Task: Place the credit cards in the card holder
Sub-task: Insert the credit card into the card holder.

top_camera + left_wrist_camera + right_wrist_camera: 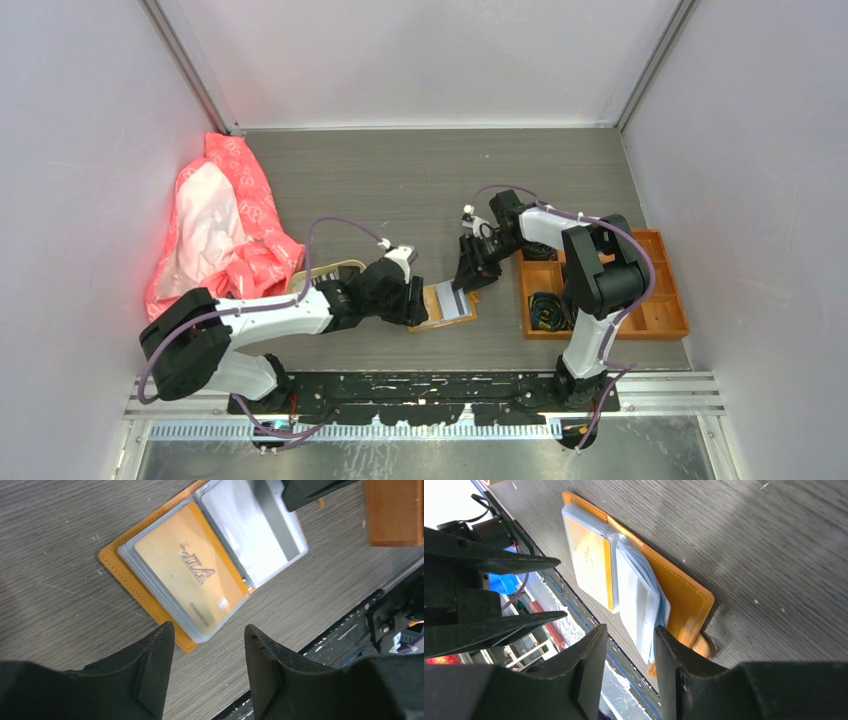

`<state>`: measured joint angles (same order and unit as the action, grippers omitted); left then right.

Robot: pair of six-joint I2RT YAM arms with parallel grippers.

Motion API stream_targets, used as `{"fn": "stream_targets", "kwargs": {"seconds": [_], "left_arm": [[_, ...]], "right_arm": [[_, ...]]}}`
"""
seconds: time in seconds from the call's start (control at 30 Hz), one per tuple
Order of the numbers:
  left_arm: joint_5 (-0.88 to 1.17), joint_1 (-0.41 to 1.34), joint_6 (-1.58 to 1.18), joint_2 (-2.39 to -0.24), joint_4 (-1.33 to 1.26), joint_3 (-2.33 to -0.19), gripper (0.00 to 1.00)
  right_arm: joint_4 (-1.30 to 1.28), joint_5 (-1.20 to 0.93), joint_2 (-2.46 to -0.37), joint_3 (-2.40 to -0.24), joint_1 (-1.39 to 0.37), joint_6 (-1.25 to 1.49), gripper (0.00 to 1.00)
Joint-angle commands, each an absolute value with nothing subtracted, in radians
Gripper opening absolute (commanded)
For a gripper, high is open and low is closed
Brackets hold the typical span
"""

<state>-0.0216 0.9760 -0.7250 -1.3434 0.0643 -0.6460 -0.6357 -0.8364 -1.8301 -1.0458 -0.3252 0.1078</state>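
The mustard-orange card holder (447, 305) lies open and flat on the table between both grippers. A gold credit card (192, 575) marked VIP sits in its left clear sleeve, and a pale grey-white card (250, 530) sits in the right sleeve. My left gripper (208, 630) is open just off the holder's near corner, with only bare table between its fingers. My right gripper (629, 630) is open at the holder's other end. One of its fingertips (663, 635) rests against the edge of the loose clear sleeves (639, 605), and nothing is held.
An orange compartmented box (660, 310) with black coils lies beneath the right arm. A pink and white bag (225, 230) lies at the back left. A beige tray (335, 268) is mostly hidden behind the left arm. The black base rail (420, 390) runs just near the holder.
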Motion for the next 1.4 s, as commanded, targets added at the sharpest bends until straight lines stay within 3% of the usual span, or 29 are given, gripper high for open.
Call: {"fn": "stream_targets", "kwargs": {"seconds": [0.0, 0.2, 0.53, 0.87, 1.37], "left_arm": [[-0.020, 0.970, -0.726, -1.375, 0.041, -0.661, 0.54], [-0.037, 0.971, -0.724, -1.394, 0.074, -0.672, 0.54], [-0.029, 0.970, -0.732, -1.405, 0.069, -0.670, 0.53], [-0.019, 0.970, -0.730, -1.422, 0.063, -0.676, 0.53], [-0.009, 0.970, -0.726, -1.441, 0.057, -0.683, 0.53]], "right_arm": [[-0.663, -0.841, -1.776, -1.096, -0.323, 0.077, 0.45], [-0.653, -0.700, -1.692, -1.086, -0.318, 0.049, 0.48], [-0.656, -0.847, -1.782, -1.080, -0.345, 0.078, 0.45], [-0.672, -0.730, -1.811, -1.086, -0.359, 0.075, 0.43], [-0.686, -0.736, -1.861, -1.094, -0.365, 0.081, 0.45]]}}
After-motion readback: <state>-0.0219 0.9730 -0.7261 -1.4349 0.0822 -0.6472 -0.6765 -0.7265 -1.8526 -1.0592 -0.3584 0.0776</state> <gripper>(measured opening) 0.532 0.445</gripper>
